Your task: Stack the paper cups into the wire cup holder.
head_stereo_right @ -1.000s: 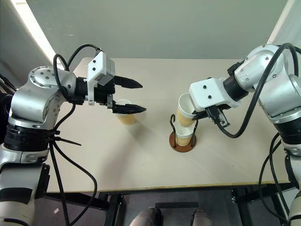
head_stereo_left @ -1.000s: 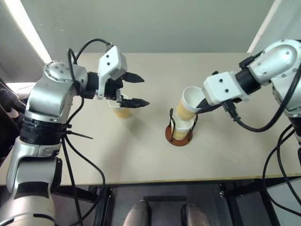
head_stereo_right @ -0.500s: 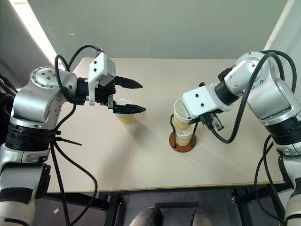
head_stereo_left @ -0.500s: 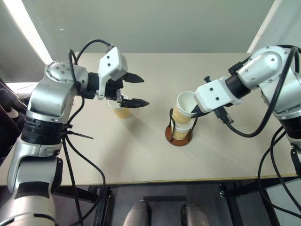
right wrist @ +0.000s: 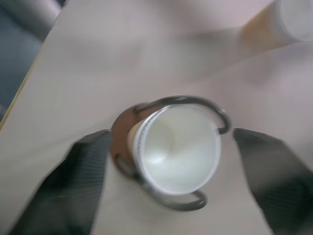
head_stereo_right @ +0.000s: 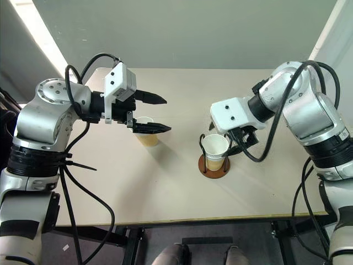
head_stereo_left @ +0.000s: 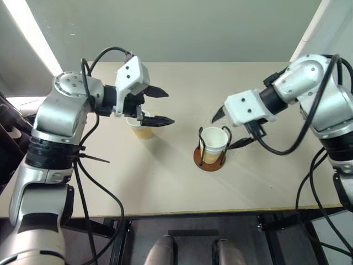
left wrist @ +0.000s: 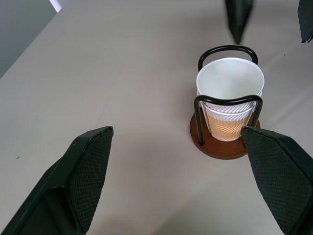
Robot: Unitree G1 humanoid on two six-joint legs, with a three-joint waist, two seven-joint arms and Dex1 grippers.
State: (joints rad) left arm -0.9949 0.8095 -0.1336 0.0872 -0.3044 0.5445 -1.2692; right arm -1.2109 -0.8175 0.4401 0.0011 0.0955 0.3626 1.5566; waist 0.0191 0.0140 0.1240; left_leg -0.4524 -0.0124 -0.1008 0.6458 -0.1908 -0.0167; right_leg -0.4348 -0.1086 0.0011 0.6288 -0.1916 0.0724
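Cups nested in holder
Two cups (head_stereo_left: 213, 142) sit in the wire holder (head_stereo_left: 209, 157) mid-table; right gripper (head_stereo_left: 230, 130) wide apart, released (left gripper (head_stereo_left: 163, 106) likewise wide, empty).

Stacked cups (head_stereo_left: 213, 141) in wire holder (head_stereo_left: 209, 158), lone cup (head_stereo_left: 142, 128) to its left

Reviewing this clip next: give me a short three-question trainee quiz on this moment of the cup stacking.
1. True or false: the right gripper is clamped on a cup.
2. Where is the lone paper cup? A) in the wire cup holder B) on the table under the left gripper C) on the floor
3. How many stacked cups show in the holder?

Key: 1 false, its fingers stand open around the stack. 2 B. 3 two.
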